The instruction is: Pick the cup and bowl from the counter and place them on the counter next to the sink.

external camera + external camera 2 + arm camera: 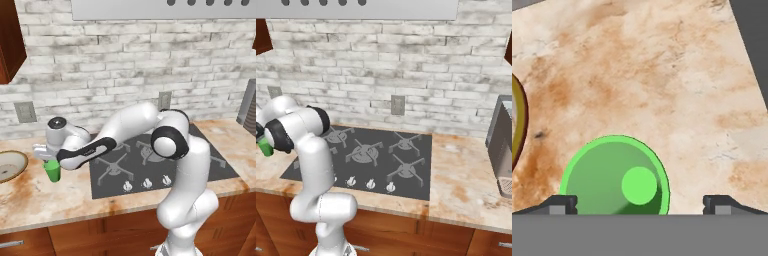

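In the left base view the arm reaches left over the counter (35, 197), its gripper (50, 161) poised directly above the green cup (52, 172), which stands upright between the stovetop's (160, 162) left edge and the bowl (10, 166) at the counter's left end, probably so the fingers can drop around the cup. The right base view catches the cup (264, 147) at its left margin, beside the arm. The hand view looks straight into the cup (614, 176), with the fingertips (562, 204) spread wide, gripping nothing, and the gripper (644, 204) centred somewhat off the cup.
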Controlling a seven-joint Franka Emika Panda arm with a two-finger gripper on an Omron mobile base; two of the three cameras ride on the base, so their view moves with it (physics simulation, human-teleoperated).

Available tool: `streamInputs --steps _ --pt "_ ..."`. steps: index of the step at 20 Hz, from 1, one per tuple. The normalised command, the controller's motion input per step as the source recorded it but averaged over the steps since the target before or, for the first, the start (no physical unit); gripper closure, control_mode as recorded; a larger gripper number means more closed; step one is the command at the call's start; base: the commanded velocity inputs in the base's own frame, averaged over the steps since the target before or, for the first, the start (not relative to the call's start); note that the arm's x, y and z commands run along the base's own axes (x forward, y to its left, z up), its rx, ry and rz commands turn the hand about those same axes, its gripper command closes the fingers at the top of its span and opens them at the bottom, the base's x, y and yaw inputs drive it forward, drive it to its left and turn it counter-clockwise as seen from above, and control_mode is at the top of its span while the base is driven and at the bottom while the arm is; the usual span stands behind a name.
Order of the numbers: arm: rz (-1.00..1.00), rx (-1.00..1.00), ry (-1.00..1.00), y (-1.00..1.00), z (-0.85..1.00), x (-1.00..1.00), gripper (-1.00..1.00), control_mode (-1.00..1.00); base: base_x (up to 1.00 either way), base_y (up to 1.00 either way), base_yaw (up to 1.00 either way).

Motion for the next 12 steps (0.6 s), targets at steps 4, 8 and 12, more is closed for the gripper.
streamInputs --steps 4,8,12 --pt "-0.01 0.00 0.02 -0.07 0.00 0.00 -1.00 -1.00 0.00 0.00 0.00" --pt "-0.01 0.01 0.02 -0.27 0.00 0.00 -1.00 -1.00 0.00 0.00 0.00" --pt "0.00 0.05 0.04 -0.34 -0.01 0.00 -1.00 -1.00 0.00 0.00 0.00"
